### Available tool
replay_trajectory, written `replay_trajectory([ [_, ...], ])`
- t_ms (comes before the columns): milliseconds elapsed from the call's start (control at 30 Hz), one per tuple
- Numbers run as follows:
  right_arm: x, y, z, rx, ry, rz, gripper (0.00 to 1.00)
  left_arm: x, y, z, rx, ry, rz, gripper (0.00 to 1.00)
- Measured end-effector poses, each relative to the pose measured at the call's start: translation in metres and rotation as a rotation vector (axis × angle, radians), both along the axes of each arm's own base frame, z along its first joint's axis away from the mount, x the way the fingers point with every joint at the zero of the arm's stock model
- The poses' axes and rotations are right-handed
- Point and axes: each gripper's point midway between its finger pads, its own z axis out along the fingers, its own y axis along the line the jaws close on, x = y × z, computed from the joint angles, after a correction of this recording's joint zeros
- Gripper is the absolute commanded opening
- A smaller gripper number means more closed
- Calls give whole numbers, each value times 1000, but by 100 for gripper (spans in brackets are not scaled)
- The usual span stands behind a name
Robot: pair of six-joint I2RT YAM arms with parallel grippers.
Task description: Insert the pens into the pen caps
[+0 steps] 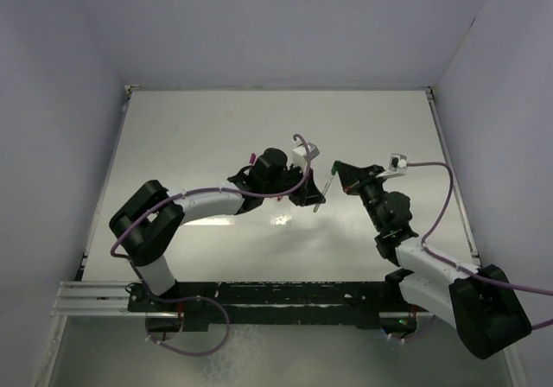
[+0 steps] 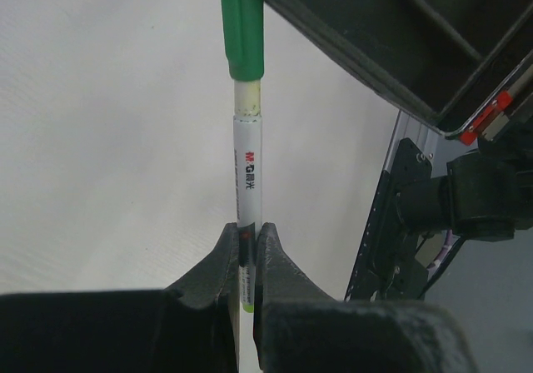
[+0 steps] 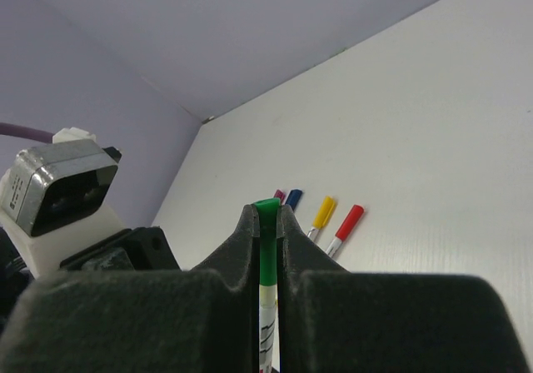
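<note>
A white pen [image 2: 248, 173] stands between the fingers of my left gripper [image 2: 247, 233], which is shut on its lower barrel. A green pen cap [image 2: 242, 27] sits over the pen's far end, with a pale collar showing just below the cap. My right gripper [image 3: 266, 215] is shut on that green cap [image 3: 267, 223], and the pen's barrel [image 3: 266, 327] runs down between its fingers. From above, the pen [image 1: 322, 193] hangs over the table's middle, between the left gripper [image 1: 309, 199] and the right gripper [image 1: 340, 173].
Capped pens lie side by side on the table in the right wrist view: red [image 3: 348, 221], yellow [image 3: 323, 211], blue [image 3: 293, 198] and a purple one [image 3: 280, 196] mostly hidden behind the fingers. Pale walls enclose the white table [image 1: 216, 128]. A black rail [image 1: 285, 299] runs along its near edge.
</note>
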Motion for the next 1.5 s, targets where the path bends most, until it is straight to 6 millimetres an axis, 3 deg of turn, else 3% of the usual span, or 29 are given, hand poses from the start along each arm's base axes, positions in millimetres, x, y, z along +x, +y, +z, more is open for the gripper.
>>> replay_trajectory([
  [367, -2, 13, -10, -14, 18, 62, 0, 15, -2, 4, -58, 48, 7, 0],
  [733, -1, 21, -6, -45, 5, 99, 0, 17, 2, 9, -132, 100, -27, 0],
  [867, 1, 27, -10, -72, 19, 115, 0, 20, 7, 4, -93, 87, -11, 0],
  [1133, 2, 57, -14, -168, 29, 137, 0, 26, 22, -6, 2, 68, 37, 0],
  [1500, 4, 59, -26, -180, 75, 106, 0, 32, 32, -14, 58, 50, 67, 0],
])
